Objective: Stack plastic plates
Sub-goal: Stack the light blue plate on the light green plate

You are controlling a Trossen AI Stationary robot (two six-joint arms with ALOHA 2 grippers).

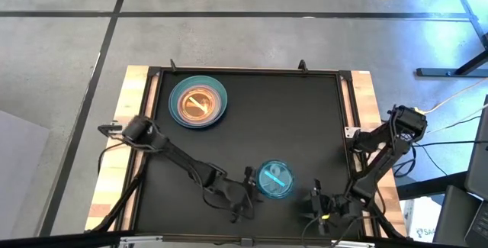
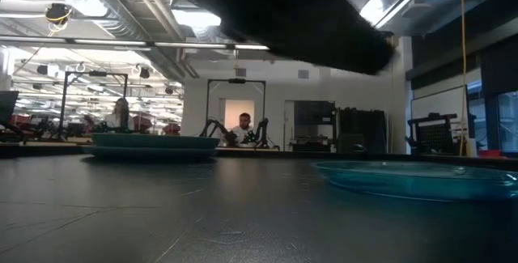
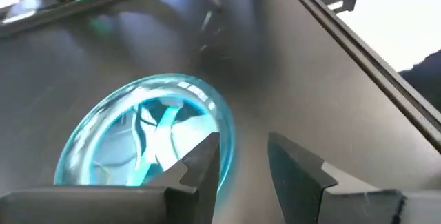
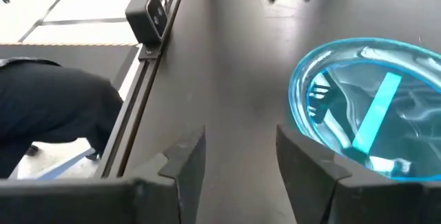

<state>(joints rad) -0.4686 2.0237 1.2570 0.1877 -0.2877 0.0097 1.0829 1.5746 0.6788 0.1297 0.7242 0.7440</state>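
On the dark bench (image 1: 305, 118), a plate stack (image 1: 198, 102) sits at ten o'clock. A translucent blue plate (image 1: 274, 179) lies at six, the left gripper (image 1: 248, 192) released beside it, apparently untouching. The right gripper (image 1: 314, 204) waits open nearby.

One desk (image 1: 305, 126) is carrying two separate groups of plates. The far group is sitting as a stack (image 1: 198, 102): at least three plates are showing in it (a blue outer rim, a teal ring inside that, and an orange-brown one on top; any others nested between cannot be told). The near group is showing as one clear blue plate (image 1: 275, 179) with a single bar mark. Two arms are reaching over the desk, each ending in one pincer, left (image 1: 248, 194) and right (image 1: 315, 201).
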